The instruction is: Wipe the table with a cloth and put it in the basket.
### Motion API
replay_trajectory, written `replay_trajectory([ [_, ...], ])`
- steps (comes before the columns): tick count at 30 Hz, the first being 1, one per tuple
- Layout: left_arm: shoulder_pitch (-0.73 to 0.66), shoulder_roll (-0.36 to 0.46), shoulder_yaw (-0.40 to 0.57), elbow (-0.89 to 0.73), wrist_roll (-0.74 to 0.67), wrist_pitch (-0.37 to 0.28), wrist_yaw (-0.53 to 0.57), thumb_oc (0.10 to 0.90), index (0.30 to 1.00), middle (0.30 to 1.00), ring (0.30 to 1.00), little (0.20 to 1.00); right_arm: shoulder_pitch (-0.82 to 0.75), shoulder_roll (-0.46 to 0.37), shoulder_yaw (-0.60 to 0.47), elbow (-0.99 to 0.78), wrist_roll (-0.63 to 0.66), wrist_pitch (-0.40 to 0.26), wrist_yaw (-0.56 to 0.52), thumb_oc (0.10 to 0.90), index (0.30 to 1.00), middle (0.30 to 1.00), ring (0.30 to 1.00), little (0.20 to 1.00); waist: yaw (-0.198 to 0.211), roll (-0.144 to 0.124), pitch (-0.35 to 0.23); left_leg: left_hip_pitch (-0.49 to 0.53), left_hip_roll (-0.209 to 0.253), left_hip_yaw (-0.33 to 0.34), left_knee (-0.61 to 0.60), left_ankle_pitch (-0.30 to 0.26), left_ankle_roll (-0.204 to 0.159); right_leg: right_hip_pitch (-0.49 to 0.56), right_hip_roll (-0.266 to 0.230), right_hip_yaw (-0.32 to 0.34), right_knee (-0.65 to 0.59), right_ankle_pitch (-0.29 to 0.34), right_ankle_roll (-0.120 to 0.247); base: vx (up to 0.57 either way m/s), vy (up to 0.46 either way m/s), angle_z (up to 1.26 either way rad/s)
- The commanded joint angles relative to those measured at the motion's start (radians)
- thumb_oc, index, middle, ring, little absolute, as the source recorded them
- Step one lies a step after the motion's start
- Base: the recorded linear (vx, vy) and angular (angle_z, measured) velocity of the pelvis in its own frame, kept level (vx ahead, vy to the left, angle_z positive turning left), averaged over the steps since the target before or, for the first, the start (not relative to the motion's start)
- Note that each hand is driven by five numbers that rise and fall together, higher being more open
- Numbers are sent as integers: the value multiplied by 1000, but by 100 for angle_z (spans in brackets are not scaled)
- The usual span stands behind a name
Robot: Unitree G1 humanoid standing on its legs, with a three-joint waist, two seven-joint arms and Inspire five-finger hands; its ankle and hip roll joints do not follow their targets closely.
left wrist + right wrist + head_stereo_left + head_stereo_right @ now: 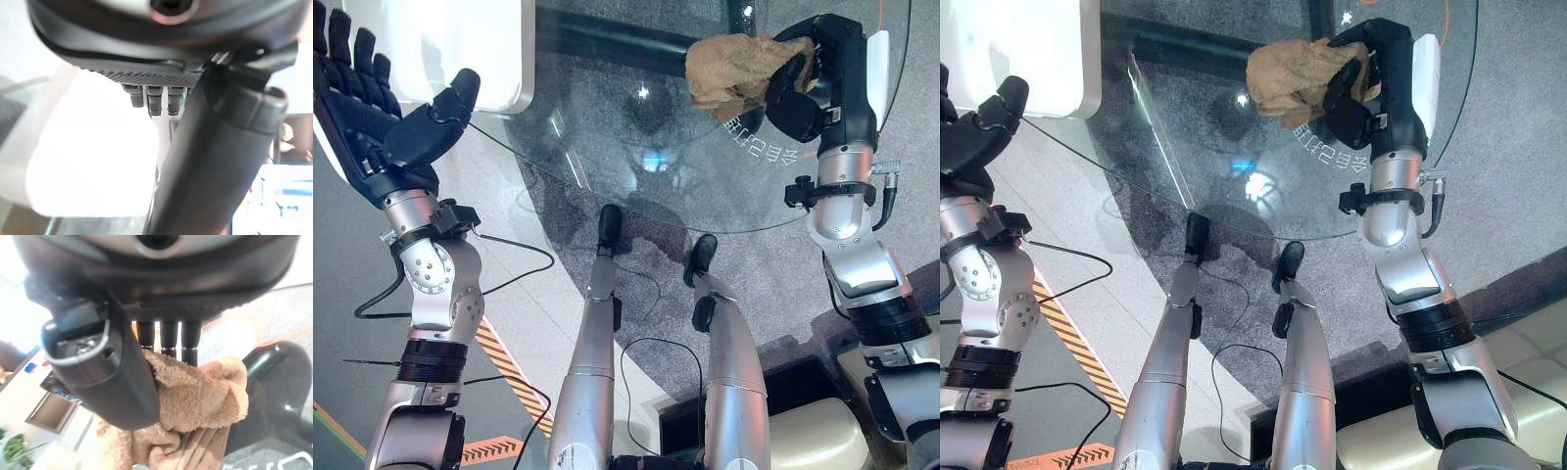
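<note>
A: From the left eye, what did you see?
B: The right hand had its fingers and thumb curled round a tan cloth, which was held bunched above the round glass tabletop near its far right part. The left hand was raised off to the left of the tabletop, palm up, fingers straight and relaxed, holding nothing. A white block sat at the top left, just behind the glass.

A: And the right eye?
B: Same scene. The cloth was pinched in the right hand, held above the glass; grey carpet showed beneath and around it.

A: The left wrist camera?
B: The left hand's fingers stood out straight in a row, with the thumb beside them, nothing between.

A: The right wrist camera?
B: The fingers went down into the fluffy cloth and the thumb pressed against it from the side
</note>
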Motion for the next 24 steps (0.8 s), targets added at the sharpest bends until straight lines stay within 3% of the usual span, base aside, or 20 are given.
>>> replay_trajectory([
  [1, -18, 0, 52, -115, 81, -61, -60, 800, 900, 900, 900, 900, -40, 0, -66, -215, -10, -171, 10, 100, 300, 300, 300, 200, -6, 11, -22, 48, -82, 103, 107, -142, 90, 90, 95, 2, -184, 129, 17, 0, 0, 0],
  [11, -43, -5, -39, -177, 103, 2, -212, 800, 900, 900, 900, 900, -38, 17, -67, -277, 56, -203, 61, 100, 300, 300, 300, 200, -16, 18, -22, 58, -84, 111, 100, -133, 91, 93, 90, 5, -188, 140, 22, 0, 0, 0],
  [24, -81, -19, -102, -184, 95, 21, -253, 800, 900, 900, 900, 900, -51, 35, -82, -331, 166, -255, 91, 100, 300, 300, 300, 200, -33, 12, -22, 76, -83, 117, 94, -128, 92, 104, 91, 13, -200, 155, 26, 0, 0, 0],
])
